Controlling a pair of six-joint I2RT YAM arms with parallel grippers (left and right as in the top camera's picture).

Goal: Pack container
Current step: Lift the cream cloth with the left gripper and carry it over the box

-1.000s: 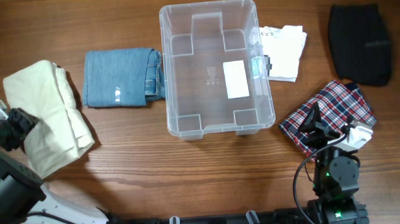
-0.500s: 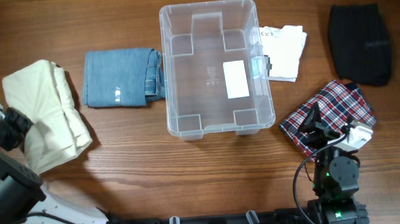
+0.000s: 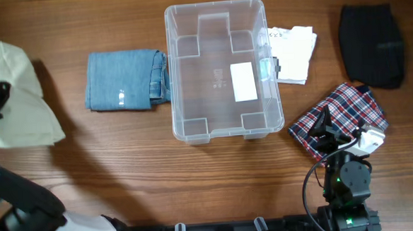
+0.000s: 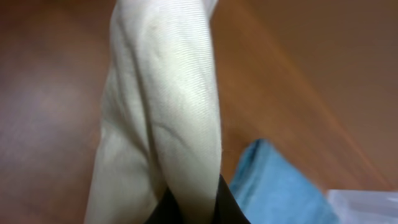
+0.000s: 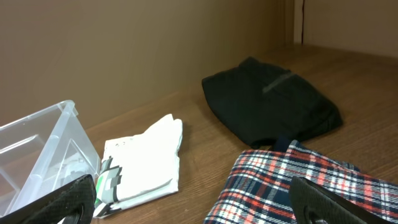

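Clearly the step in hand is carrying the cream garment [image 4: 161, 112] to the container [image 3: 170, 75]. The left gripper [image 4: 186, 208] is closed to a narrow pinch on one fold of that cloth, which stands up from between its fingers as a long, loose drape. In the overhead view the rest of the cloth spreads at the table's far left edge.

The container, a clear rectangular bin with a white label on its base, stands empty well away from those fingers. The folded denim garment [image 3: 123, 79] lies between them and the bin. Whether its edge touches the bin wall or lies just beside it, I cannot tell.

To do this well, I judge that the squeeze should be firm and the lift high enough for the trailing hem to clear both the denim and the thick rim. A pinch on a single fold may let the bundle open, so slow travel would limit swinging. The fingers should part only once the cloth rests on the bin's base, near its middle.

The right gripper [image 5: 199, 208] is spread wide with nothing between its fingertips, just above the plaid garment [image 3: 354, 101]. A white garment [image 5: 146, 162] and a black garment [image 5: 270, 99] lie beyond its fingers.
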